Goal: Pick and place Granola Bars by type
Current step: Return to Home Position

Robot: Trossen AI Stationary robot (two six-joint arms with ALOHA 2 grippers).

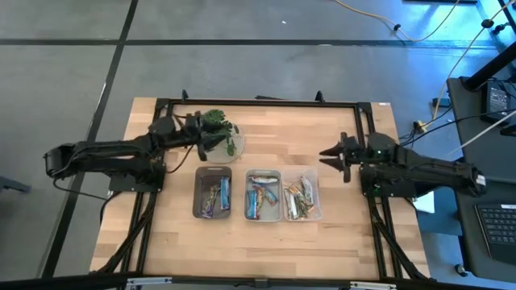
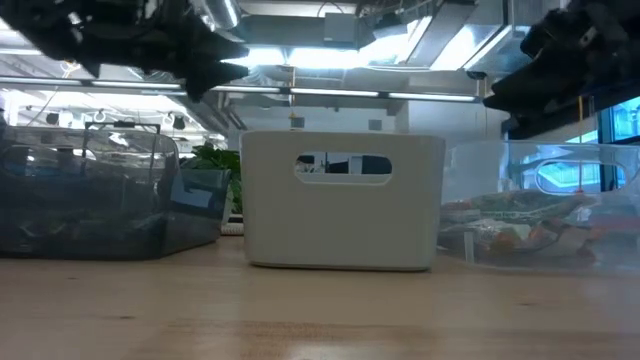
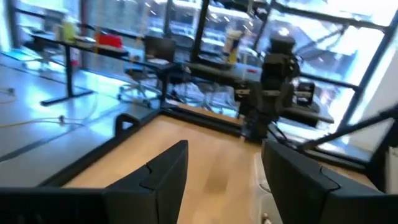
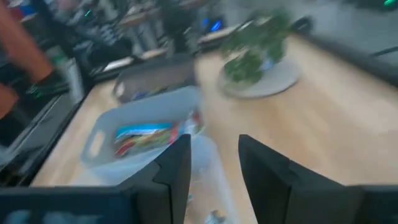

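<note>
Granola bars in shiny wrappers lie in three bins set side by side mid-table: a dark grey bin (image 1: 213,193), a white bin (image 1: 263,195) and a clear bin (image 1: 301,197). Blue and purple bars (image 1: 215,196) lie in the dark bin, blue ones (image 4: 144,137) in the white bin, and tan mixed ones (image 2: 520,225) in the clear bin. My left gripper (image 3: 225,149) hovers open and level beside the plant, above the table's far left. My right gripper (image 4: 214,142) hovers open to the right of the bins, with nothing between its fingers.
A leafy green plant (image 1: 216,125) on a round dish stands at the far side, just by my left gripper (image 1: 197,134). A black frame (image 1: 258,101) rims the table. Bare wood lies in front of the bins (image 1: 258,250) and between the bins and my right gripper (image 1: 326,155).
</note>
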